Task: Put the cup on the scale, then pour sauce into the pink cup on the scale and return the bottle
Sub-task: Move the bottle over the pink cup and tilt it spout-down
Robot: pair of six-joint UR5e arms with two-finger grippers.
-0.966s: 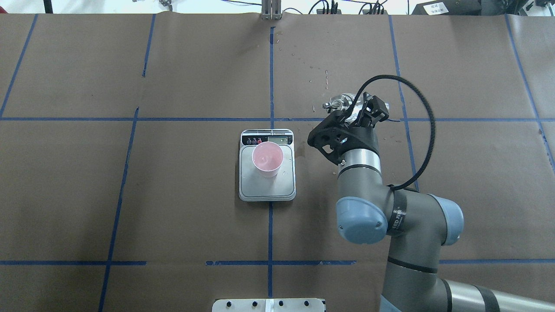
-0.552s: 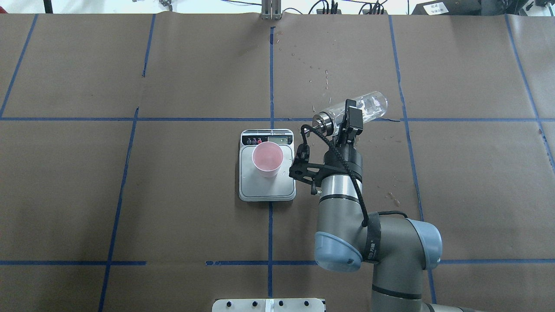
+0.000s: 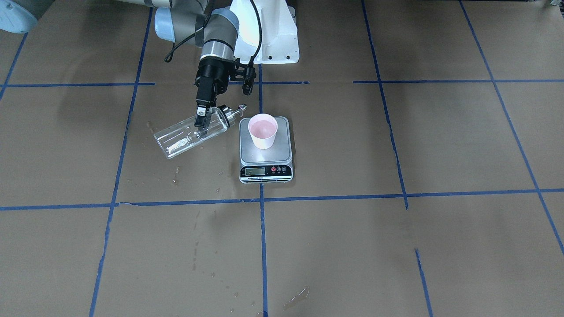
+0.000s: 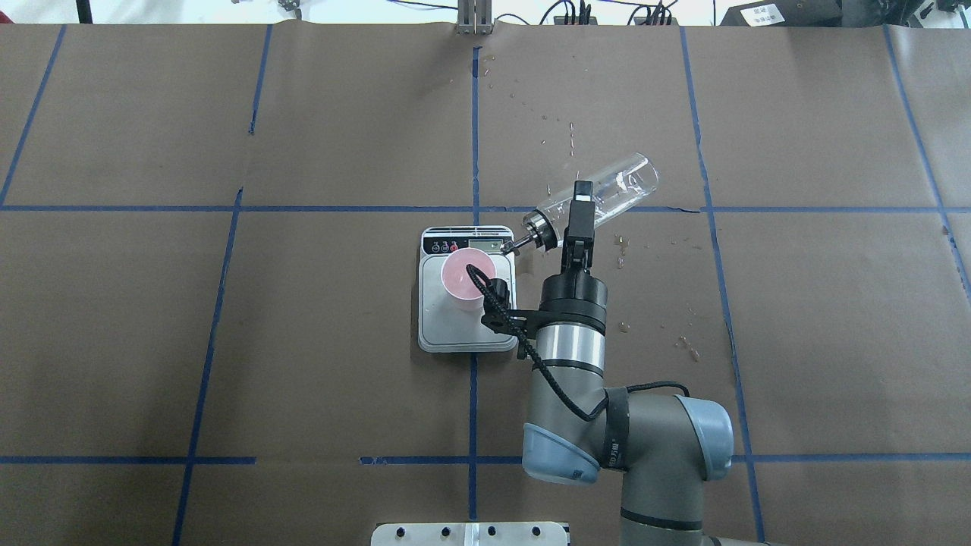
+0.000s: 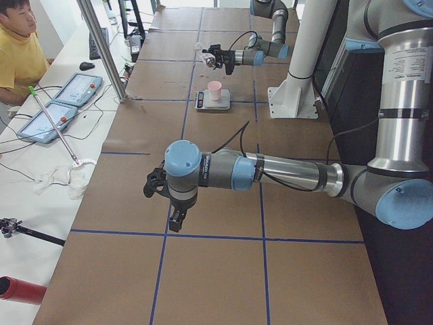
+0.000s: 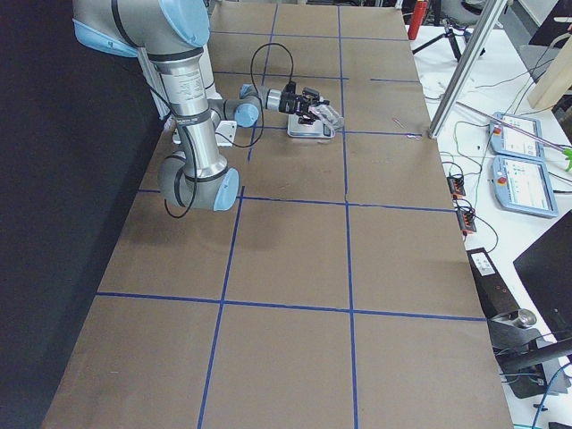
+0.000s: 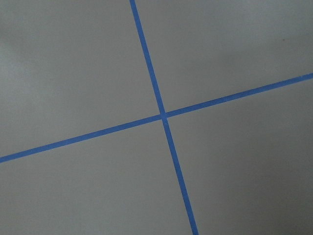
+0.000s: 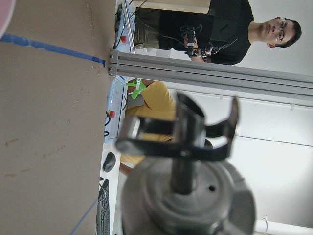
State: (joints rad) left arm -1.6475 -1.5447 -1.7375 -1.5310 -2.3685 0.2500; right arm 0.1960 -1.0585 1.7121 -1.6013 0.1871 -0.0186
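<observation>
The pink cup stands upright on the scale, near the display end; both also show in the front view, the cup on the scale. My right gripper is shut on the clear bottle, just behind its metal cap. The bottle is held above the table, tilted almost flat. Its spout points at the cup and is over the scale's right edge, beside the cup's rim. The right wrist view shows the cap close up. My left gripper shows only in the exterior left view, so I cannot tell whether it is open or shut.
Small droplets and stains mark the brown paper right of the scale. A metal plate sits at the near table edge. The robot base stands behind the scale. An operator and tablets are beyond the far edge.
My right arm has swung left with the bottle. The bottle has gone from tilted to nearly flat, and its spout has moved down to the scale's right edge by the cup.
</observation>
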